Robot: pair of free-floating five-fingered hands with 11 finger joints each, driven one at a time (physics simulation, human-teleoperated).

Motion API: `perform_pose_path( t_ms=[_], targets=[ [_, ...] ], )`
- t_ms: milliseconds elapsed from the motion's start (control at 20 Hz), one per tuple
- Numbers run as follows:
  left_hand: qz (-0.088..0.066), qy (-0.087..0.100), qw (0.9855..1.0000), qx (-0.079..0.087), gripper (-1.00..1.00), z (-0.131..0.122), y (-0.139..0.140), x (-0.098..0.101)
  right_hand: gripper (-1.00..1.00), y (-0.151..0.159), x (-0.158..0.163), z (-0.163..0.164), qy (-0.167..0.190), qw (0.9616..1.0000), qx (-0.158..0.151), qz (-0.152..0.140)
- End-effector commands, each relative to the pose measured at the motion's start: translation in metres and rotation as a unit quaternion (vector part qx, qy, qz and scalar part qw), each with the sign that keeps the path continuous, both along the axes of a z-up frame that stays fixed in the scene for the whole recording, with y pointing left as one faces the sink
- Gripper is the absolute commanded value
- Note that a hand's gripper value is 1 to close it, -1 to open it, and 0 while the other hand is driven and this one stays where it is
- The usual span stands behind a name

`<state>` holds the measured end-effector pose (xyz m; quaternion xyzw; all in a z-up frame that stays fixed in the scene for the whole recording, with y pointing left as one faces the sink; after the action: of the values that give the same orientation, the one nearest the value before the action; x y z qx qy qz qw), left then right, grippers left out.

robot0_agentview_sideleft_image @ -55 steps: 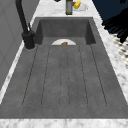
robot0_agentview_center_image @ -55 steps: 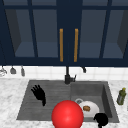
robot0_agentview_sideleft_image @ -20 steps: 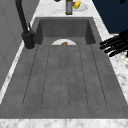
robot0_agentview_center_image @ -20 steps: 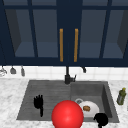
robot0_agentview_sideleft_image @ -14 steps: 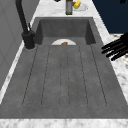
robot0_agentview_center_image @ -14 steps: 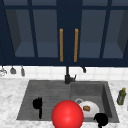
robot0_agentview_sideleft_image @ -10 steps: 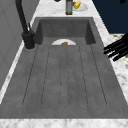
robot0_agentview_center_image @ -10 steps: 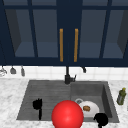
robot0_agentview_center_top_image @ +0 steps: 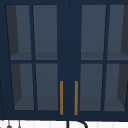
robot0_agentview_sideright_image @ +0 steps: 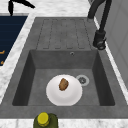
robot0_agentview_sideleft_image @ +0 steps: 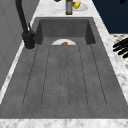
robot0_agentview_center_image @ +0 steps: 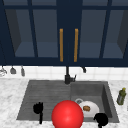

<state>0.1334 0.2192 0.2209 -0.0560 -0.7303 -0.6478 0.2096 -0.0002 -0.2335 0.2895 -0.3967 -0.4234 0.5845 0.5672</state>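
Lowered since earlier, left hand (robot0_agentview_center_image: pixel 38 108) hangs open, fingers forward, over the sink's (robot0_agentview_center_image: pixel 30 86) front-left drainboard edge, front view; right hand (robot0_agentview_center_image: pixel 101 119), fingers indistinct, near plate (robot0_agentview_center_image: pixel 92 108); right side view reveals food (robot0_agentview_sideright_image: pixel 63 84) on it.

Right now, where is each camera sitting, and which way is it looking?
Front view: faces the sink and glass wall cabinet head-on; left hand and right hand show low down, beside a red ball.
Left side view: looks along the drainboard toward the basin; a hand's fingers reach in at the right.
Right side view: looks over the basin; a hand at top left.
Upper view: faces the cabinet doors.
Shared: both side views show the plate and faucet.
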Motion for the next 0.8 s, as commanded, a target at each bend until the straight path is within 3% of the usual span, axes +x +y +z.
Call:
perform_pose_path(
  t_ms=[0,50,350,450,550,750],
  targets=[
    [-0.029,0.014,0.9995,0.008,-1.00,0.001,-0.004,-0.020,0.00,0.000,0.000,0.000,0.000,1.0000,0.000,0.000],
    [-0.026,0.000,0.9997,0.004,-1.00,0.005,-0.004,-0.029,0.00,0.000,0.000,0.000,0.000,1.0000,0.000,0.000],
    [-0.017,-0.035,0.9992,-0.003,-1.00,0.004,-0.004,-0.066,0.00,0.000,0.000,0.000,0.000,1.0000,0.000,0.000],
    [-0.019,-0.033,0.9993,-0.005,-1.00,0.005,-0.004,-0.079,0.00,0.000,0.000,0.000,0.000,1.0000,0.000,0.000],
    [-0.039,-0.008,0.9992,-0.004,-1.00,0.007,-0.009,-0.084,0.00,0.000,0.000,0.000,0.000,1.0000,0.000,0.000],
    [-0.028,-0.005,0.9996,-0.002,-1.00,0.015,-0.025,-0.084,0.00,0.000,0.000,0.000,0.000,1.0000,0.000,0.000]
  ],
)
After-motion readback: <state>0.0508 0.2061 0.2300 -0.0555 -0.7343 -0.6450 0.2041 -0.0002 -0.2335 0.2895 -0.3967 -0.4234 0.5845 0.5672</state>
